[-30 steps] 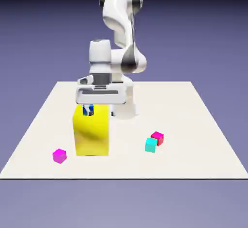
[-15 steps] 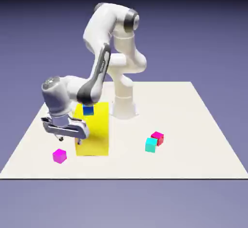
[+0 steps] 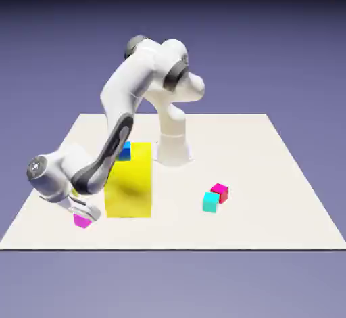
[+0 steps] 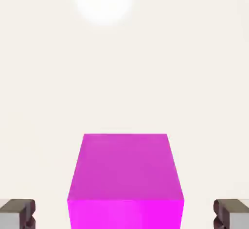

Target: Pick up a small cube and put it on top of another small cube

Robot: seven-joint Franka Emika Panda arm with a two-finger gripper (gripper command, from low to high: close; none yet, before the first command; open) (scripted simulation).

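With its fingertips (image 4: 233, 218) wide apart, the gripper (image 4: 125, 216) has the magenta cube (image 4: 125, 167) btwn them, a visible gap on each side, so nothing's clamped. Cube's upright on the tabletop (image 4: 44, 77), roughly centered btwn the tips, its sides approx. square to them; its lower part runs off the hand view's bottom edge. In the ext. view the gripper's down low over the cube, hand hiding the cube's upper part.

Next to the gripper, toward the ext. view's right, is the big yellow block (image 3: 132, 188), near but w/ a gap to the magenta cube. Higher than the gripper in that view, a blue cube (image 3: 124, 152) shows at the block's upper part, partly hidden by the arm (image 3: 125, 97); can't tell exactly how it sits.

Well apart from the gripper, past the block on the ext. view's right, are the cyan cube (image 3: 211, 203) & the redder pink cube (image 3: 220, 191). Cyan partly covers pink; can't tell if they touch.
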